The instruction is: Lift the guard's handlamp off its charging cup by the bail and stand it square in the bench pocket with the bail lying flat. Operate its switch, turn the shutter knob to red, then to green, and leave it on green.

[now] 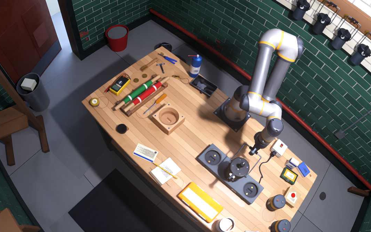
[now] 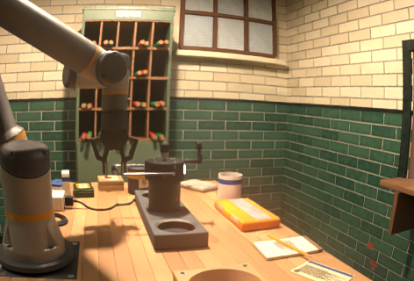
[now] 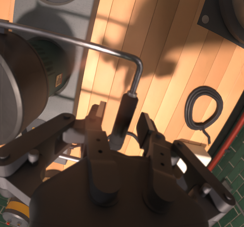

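On the near right part of the bench a grey charging base (image 1: 230, 173) holds the dark handlamp (image 1: 236, 168) upright in its middle cup. The lamp's wire bail (image 3: 95, 48) lies out level toward the wall side, ending in a dark grip sleeve (image 3: 124, 117). My gripper (image 3: 121, 121) hangs over that end of the bail, open and holding nothing, with the sleeve between its fingers. The square wooden bench pocket (image 1: 168, 119) sits near the bench's middle, its round recess empty. The lamp's knob (image 2: 164, 149) stands on its cap.
Behind the work a green brick wall carries a red pipe and a rack of spare lamps (image 1: 337, 29). A switch box (image 1: 278, 147), coiled cable (image 3: 203, 106), small boxes and two yellow-banded lamps (image 1: 276, 202) crowd the right end. An orange-edged tray (image 1: 200, 201) lies at the front.
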